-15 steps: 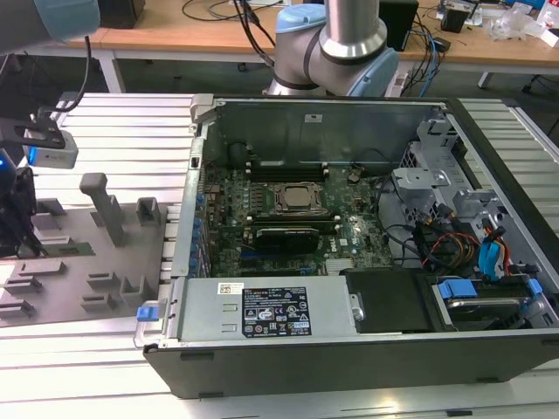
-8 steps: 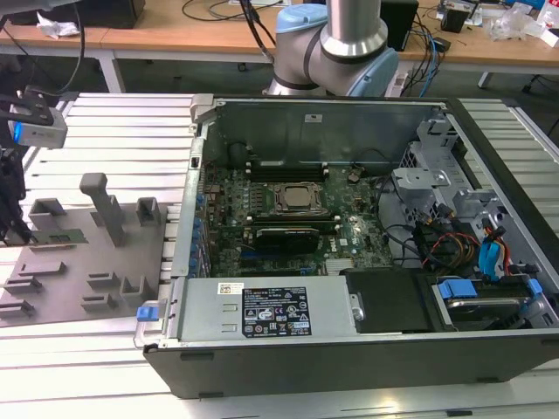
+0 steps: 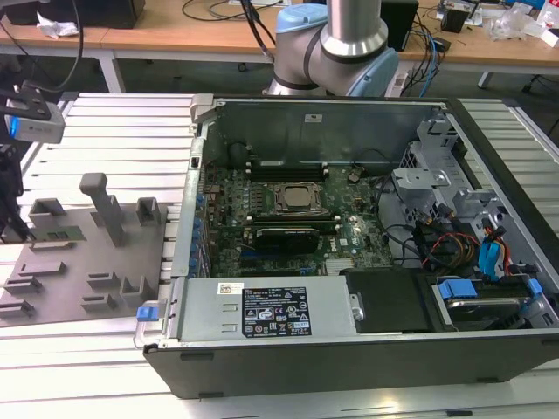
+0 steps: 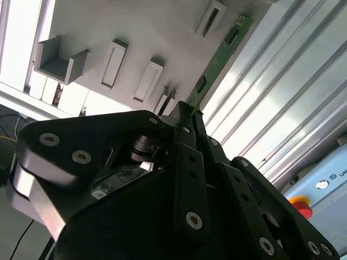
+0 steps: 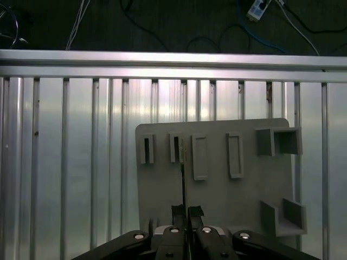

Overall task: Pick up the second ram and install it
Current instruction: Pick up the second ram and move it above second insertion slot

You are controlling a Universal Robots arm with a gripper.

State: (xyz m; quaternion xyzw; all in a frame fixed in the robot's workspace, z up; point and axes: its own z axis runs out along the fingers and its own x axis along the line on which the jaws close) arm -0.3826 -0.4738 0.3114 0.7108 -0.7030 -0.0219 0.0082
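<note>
We see the black two-finger gripper (image 5: pixel 185 212) pinched shut on 1 thin green circuit-board ram stick (image 4: pixel 218 60), over the flat grey plastic holder tray (image 5: pixel 217 195). Risk: the narrow end grip lets it pivot or slip.

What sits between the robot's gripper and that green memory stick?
Nothing: the gripper is shut on the second ram, seen against the grey holder tray in both wrist views.
</note>
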